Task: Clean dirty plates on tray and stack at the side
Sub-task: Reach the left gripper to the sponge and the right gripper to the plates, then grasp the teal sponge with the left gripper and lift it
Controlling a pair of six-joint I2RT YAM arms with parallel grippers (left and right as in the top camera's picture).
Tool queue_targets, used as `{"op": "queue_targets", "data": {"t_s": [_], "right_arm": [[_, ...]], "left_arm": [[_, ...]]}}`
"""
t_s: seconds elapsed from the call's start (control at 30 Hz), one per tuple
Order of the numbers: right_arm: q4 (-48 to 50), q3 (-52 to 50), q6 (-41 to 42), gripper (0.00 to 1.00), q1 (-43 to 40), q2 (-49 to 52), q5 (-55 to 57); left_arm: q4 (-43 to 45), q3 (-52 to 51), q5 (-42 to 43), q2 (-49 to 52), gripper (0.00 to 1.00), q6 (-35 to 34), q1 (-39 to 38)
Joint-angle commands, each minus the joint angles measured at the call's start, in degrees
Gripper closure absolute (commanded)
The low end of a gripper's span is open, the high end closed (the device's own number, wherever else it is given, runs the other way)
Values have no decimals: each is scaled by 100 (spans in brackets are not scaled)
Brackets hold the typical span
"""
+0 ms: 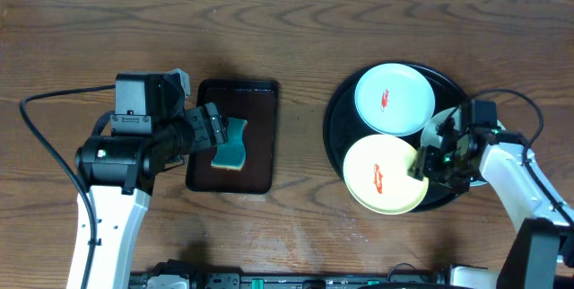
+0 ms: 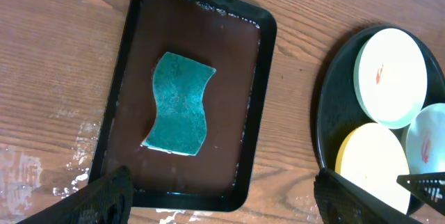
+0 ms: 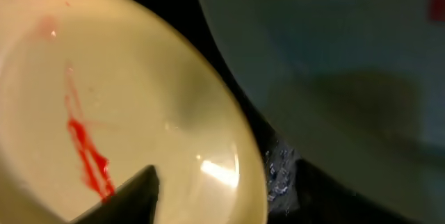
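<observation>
Plates sit three together on the black tray (image 1: 334, 118) at the 3 o'clock side of the bench (image 1: 305, 235) in the overhead view. The mint plate (image 1: 395, 99) is at the tray's 12 o'clock and the yellow plate (image 1: 384, 176) at its 6 o'clock. The second mint plate (image 1: 435, 127) is at 3 o'clock, mostly hidden under the right arm. The right tool (image 1: 420, 165) is low over the tray at the yellow plate's 3 o'clock rim, its arm reaching in from 4 o'clock with the wrist bent down. The left tool (image 1: 213, 132) hangs over the brown tray (image 1: 260, 91), well apart from the plates, with the sponge (image 1: 230, 145) just beneath it.

From the left wrist, the sponge (image 2: 179, 104) lies flat in the middle of the wet brown tray (image 2: 115, 113). The left tool (image 2: 221, 182) has its jaws spread wide, one fingertip (image 2: 104, 196) at 7 o'clock and the other at 5 o'clock, both above the tray and clear of the sponge. The black tray (image 2: 332, 99) and its three plates lie off at 3 o'clock.

From the right wrist, the yellow plate (image 3: 139, 78) fills the 9 o'clock half, its red smear (image 3: 87, 151) close to a dark fingertip (image 3: 132, 200) at 7 o'clock. A mint plate (image 3: 334, 64), which of the two I cannot tell, fills 1 o'clock. This tool is half open; whether it is opening, closing or still I cannot tell.
</observation>
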Motion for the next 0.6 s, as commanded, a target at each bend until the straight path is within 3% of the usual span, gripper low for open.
{"op": "queue_targets", "data": {"t_s": [0.0, 0.1, 0.23, 0.57], "right_arm": [[212, -195, 46, 64, -35, 125, -157], [494, -380, 46, 86, -9, 127, -138], [916, -404, 48, 98, -11, 127, -140], [2162, -404, 151, 99, -9, 127, -144]], "left_arm": [[-9, 109, 70, 37, 16, 118, -11], [-9, 109, 70, 66, 16, 116, -11], [-9, 109, 72, 116, 16, 116, -11], [-35, 109, 72, 122, 17, 118, -11]]}}
